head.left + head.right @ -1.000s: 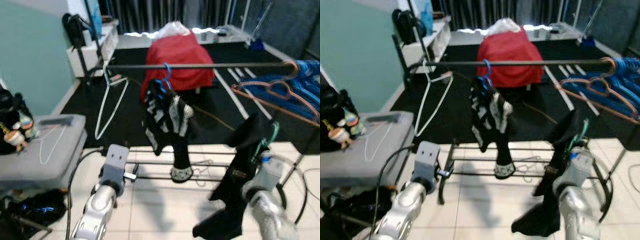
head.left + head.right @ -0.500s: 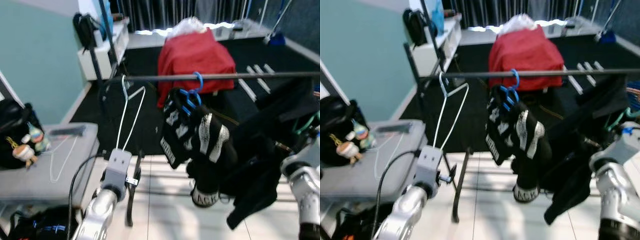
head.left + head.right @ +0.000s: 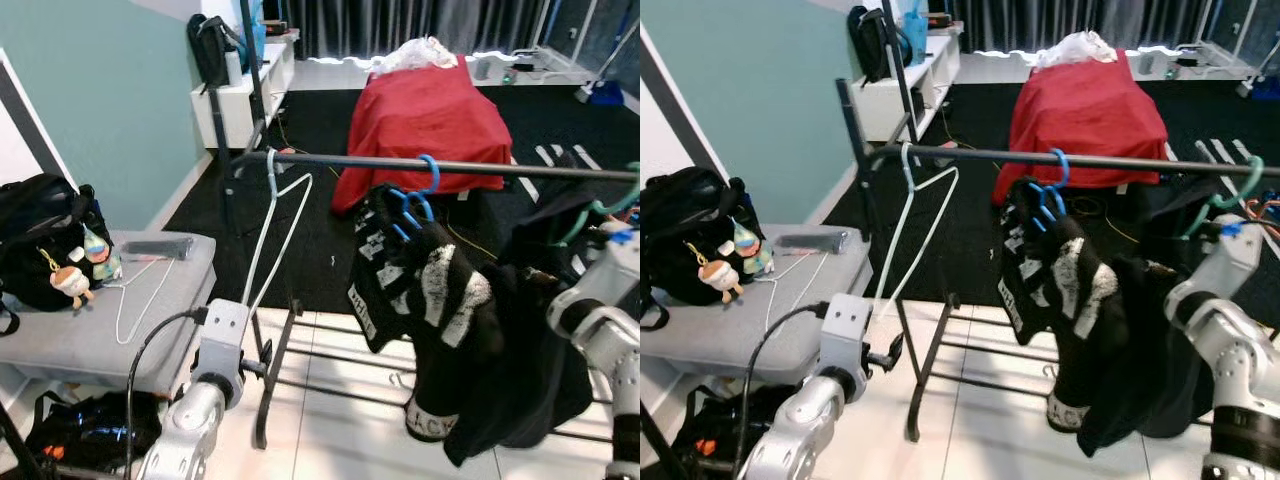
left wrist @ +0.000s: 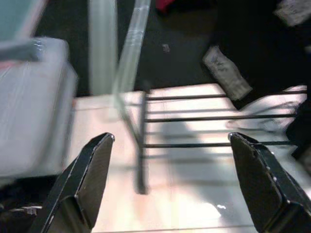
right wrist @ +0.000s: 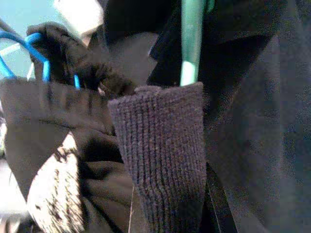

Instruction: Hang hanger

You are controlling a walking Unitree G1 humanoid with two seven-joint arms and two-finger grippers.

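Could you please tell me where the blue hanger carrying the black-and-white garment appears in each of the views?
Left eye view: blue hanger hooked on the rail, right of centre.
Right eye view: hooked near the middle of the rail.
Left wrist view: I cannot make it out.
Right wrist view: blue loops by the dark fabric.
Shared landmark: the black-and-white garment beneath it.

Dark rail (image 3: 420,165) carrying white hanger (image 3: 272,235), blue hanger (image 3: 418,195) with black-and-white garment (image 3: 430,310); green hanger (image 3: 1225,198) in right gripper

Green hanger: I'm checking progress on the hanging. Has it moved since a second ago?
Yes. Against the rail, the green hanger has risen: it was well below the rail, and now its hook is level with it.
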